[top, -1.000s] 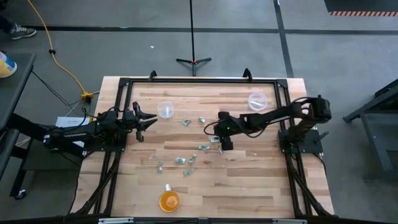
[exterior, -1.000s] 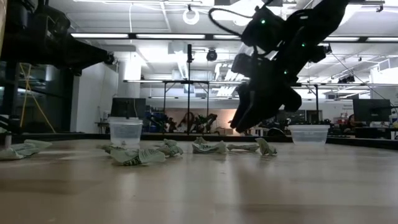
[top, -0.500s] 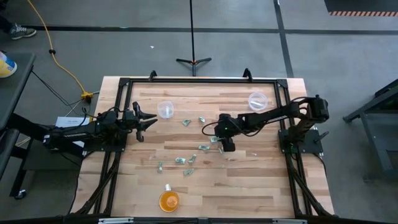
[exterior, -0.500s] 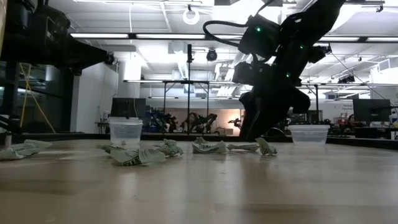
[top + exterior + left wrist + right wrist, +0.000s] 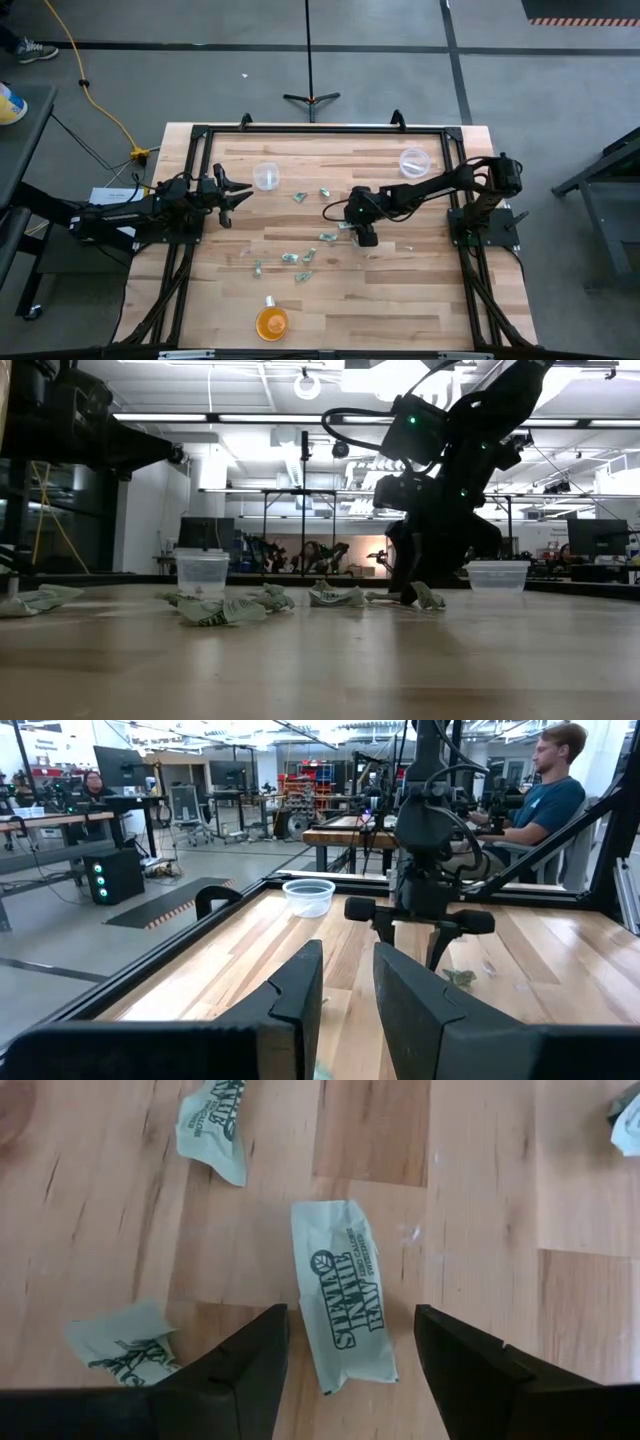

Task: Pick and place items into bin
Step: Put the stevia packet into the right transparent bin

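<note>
Several pale-green packets (image 5: 290, 257) lie flat and scattered on the wooden table. My right gripper (image 5: 365, 236) stands mid-table with its fingers slanting down. It is open in the right wrist view, with one finger on each side of a printed packet (image 5: 345, 1295) and a gap at both sides. In the low view its fingertips (image 5: 408, 596) are down at the table top beside a packet (image 5: 429, 596). My left gripper (image 5: 235, 193) waits open and level over the table's left side, touching nothing.
Two clear cups stand near the far edge (image 5: 265, 176) (image 5: 414, 161), and an orange cup (image 5: 272, 322) stands near the near edge. Other packets lie close by (image 5: 215, 1125) (image 5: 125, 1342). A black frame (image 5: 320, 129) rims the table. A person (image 5: 555, 780) sits beyond the table.
My right gripper has come down from above the packets to the table top and still slants down, staying open. No packet has moved.
</note>
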Controlling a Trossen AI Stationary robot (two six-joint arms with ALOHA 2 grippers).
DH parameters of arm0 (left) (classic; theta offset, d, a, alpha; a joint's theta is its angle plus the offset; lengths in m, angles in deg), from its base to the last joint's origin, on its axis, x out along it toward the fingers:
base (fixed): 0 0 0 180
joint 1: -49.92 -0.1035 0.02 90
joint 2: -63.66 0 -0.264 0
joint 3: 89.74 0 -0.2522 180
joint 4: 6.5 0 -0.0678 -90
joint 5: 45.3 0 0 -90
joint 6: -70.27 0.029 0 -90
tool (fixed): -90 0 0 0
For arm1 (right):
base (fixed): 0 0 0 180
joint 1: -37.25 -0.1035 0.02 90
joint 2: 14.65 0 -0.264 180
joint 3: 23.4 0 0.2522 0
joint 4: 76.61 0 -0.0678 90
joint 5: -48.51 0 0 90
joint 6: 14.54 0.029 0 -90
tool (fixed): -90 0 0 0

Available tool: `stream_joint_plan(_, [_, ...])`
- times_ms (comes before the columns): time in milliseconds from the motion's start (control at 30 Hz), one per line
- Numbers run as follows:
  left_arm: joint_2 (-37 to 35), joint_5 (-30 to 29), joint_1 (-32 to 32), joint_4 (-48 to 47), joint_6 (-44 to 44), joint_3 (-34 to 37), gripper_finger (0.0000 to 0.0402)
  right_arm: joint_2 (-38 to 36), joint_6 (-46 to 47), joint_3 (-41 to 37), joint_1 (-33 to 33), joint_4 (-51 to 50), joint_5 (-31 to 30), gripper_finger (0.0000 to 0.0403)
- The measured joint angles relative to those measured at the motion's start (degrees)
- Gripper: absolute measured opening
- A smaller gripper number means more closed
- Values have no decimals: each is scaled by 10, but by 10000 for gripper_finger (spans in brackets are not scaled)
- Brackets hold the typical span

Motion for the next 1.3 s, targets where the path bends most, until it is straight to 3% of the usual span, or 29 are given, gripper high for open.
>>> stream_joint_plan(167, [0,0,0,0,0,0,127,0,0,0,0,-1,0,186])
stream_joint_plan(433, [0,0,0,0,0,0,127,1,-7,0,0,-1,-10,121])
stream_joint_plan(767, [0,0,0,0,0,0,128,3,-22,34,2,-24,-98,28])
stream_joint_plan(867, [0,0,0,0,0,0,128,2,-36,73,1,-82,-142,5])
stream_joint_plan(1100, [0,0,0,0,0,0,128,2,-35,164,39,-310,-272,4])
stream_joint_plan(1300, [0,0,0,0,0,0,128,-11,5,186,107,-439,-300,3])
